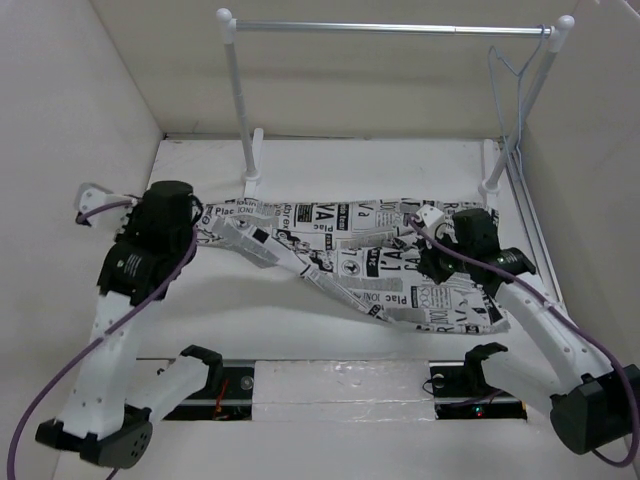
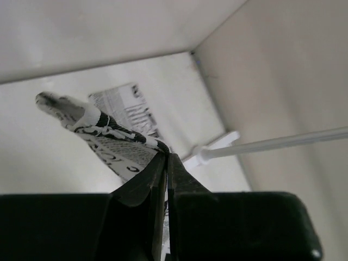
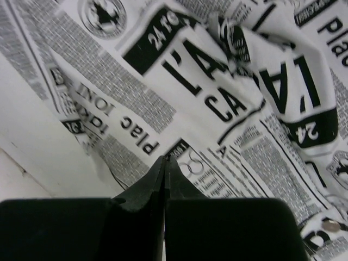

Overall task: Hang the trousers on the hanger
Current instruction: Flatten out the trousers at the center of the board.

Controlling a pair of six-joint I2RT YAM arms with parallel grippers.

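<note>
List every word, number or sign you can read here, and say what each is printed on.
"Plac": headline print on the trousers, repeated in several spots, some upside down.
"24": white on a black band, same trousers, right wrist view.
"L'A" and "CA": big black letters, same trousers.
"IONI": beside one upside-down "Plac", same trousers.
Fine column print all over the trousers: too small to read.

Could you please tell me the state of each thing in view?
Trousers: lying crumpled on the table, one end pinched.
Hanger: hanging empty on the rail.
Left gripper: shut on the trousers.
Right gripper: shut, tips at the trousers; grip unclear.
</note>
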